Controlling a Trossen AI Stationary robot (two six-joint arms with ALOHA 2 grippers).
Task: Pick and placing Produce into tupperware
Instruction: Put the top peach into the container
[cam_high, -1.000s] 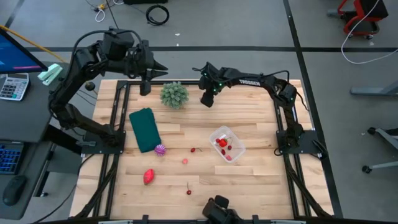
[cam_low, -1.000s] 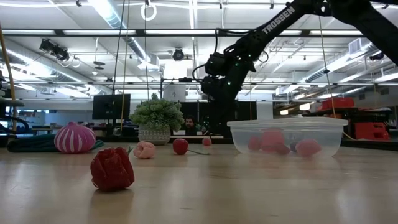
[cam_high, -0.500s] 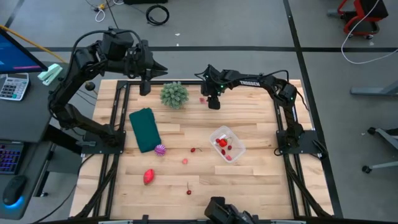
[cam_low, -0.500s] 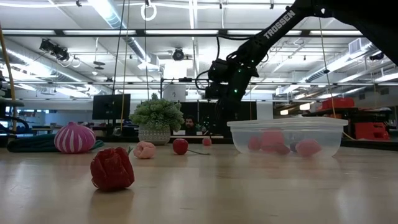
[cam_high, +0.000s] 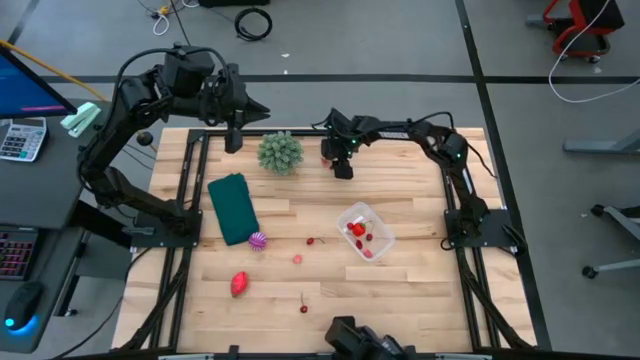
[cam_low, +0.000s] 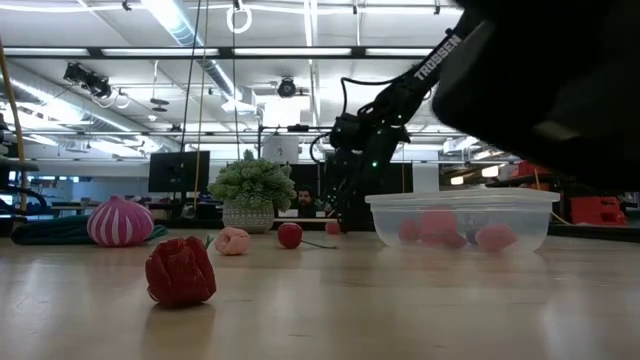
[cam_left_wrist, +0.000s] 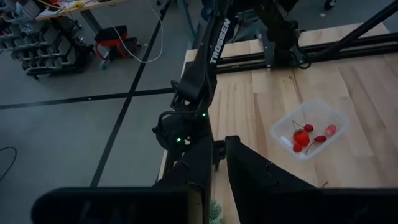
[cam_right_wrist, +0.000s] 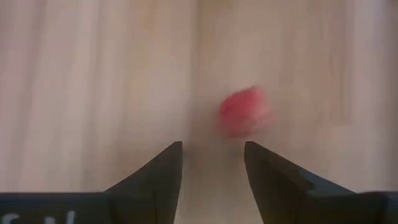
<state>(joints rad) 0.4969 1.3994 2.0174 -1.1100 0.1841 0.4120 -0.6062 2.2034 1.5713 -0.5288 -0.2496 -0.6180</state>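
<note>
The clear tupperware (cam_high: 365, 231) stands right of the table's middle with several red pieces in it; it also shows in the low view (cam_low: 462, 222). Loose produce lies on the table: a striped ball (cam_high: 258, 240), a red strawberry (cam_high: 239, 284) and small berries (cam_high: 297, 258) (cam_high: 304, 308). My right gripper (cam_high: 342, 166) is open, low over the table's far middle. A small red berry (cam_right_wrist: 244, 112) lies just beyond its fingertips (cam_right_wrist: 211, 155). My left gripper (cam_high: 235, 132) is shut and waits above the far left edge.
A spiky green plant (cam_high: 280, 152) stands left of my right gripper, near the far edge. A dark green folded cloth (cam_high: 232, 208) lies at the left. A dark blurred shape (cam_low: 550, 90) covers the low view's upper right.
My right gripper has gone down toward the table near the far edge, beside the plant, and now hangs just over the small red berry. Its wrist has tipped so that the fingers point down.
</note>
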